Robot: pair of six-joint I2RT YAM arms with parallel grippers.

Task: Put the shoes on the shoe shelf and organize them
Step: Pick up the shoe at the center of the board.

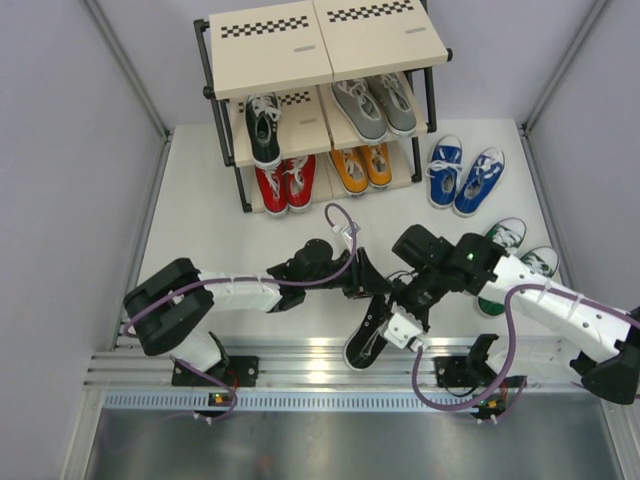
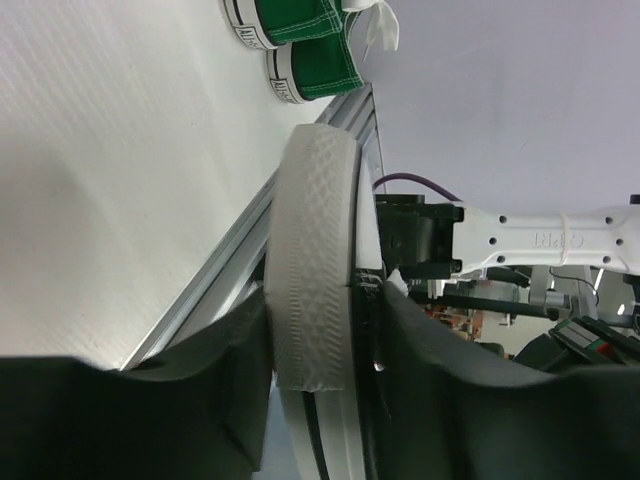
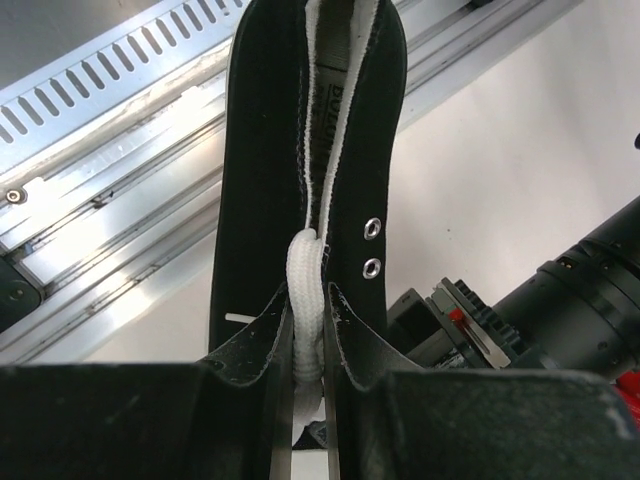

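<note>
Black shoe is at the near edge, partly over the rail, well away from the shelf. It is turned toe-first toward the left arm. It's lifted, not resting.

Right fingers are narrow, pinching the lace and tongue. Left fingers straddle the sole at about half width. Both look in contact, and the right actually clamps, but can't tell if the left does.

Risks:
- The right hold is on soft lace only, so the shoe can swing or twist and the left fingers end up on it skewed.
- If the right lets go before the left really bites, the shoe drops on the rail or off the surface.
- The left grip spans sole to upper. The canvas side gives, so the shoe may slip or rotate during the carry.
- The wrists are very close together, so any retreat could clip the other arm or its cable.
- The right forearm hangs over the green pair, and a low swing would push them.
- The target looks like the slot beside the mate on the middle tier. Clearance under the top board is tight, so a tilted shoe could catch the board edge or knock the mate.
</note>
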